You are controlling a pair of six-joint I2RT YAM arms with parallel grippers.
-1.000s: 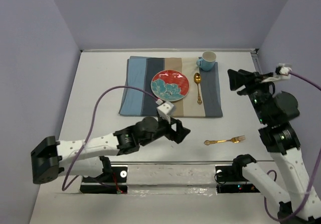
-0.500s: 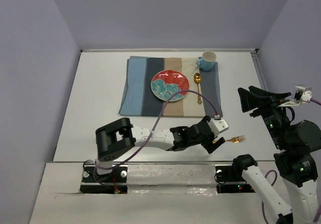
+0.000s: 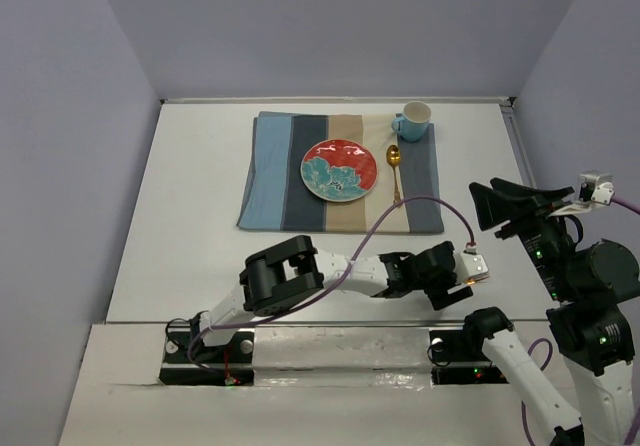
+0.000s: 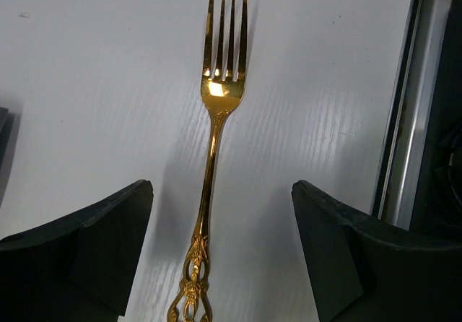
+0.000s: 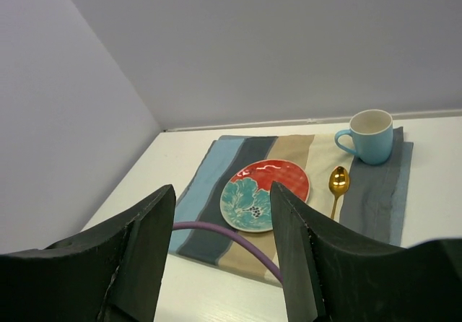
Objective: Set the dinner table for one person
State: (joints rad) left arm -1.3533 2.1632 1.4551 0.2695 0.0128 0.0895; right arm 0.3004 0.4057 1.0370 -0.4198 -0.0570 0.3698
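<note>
Counter (image 3: pixel 200 186) fills mid-frame: plate (image 3: pixel 339 169), spoon (image 3: pixel 394 171), cup (image 3: pixel 413 121) set on the mat (image 3: pixel 270 166) up top. Fork (image 4: pixel 213 156), not yet placed, lies lower right; left end effector (image 4: pixel 220 214) gapes astride it, right end effector (image 5: pixel 222 214) half-open, empty.

No words, labels or numbers can be read — none anywhere.

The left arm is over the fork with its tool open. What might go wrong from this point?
1. The fork lies flat on the dinner table inside the open left tool. Its thin handle may slip out as the tool closes, or the tool may scrape the surface.
2. The left arm's purple cable arcs over the striped mat close to the spoon. Carrying the fork there might drag the cable across the spoon.
</note>
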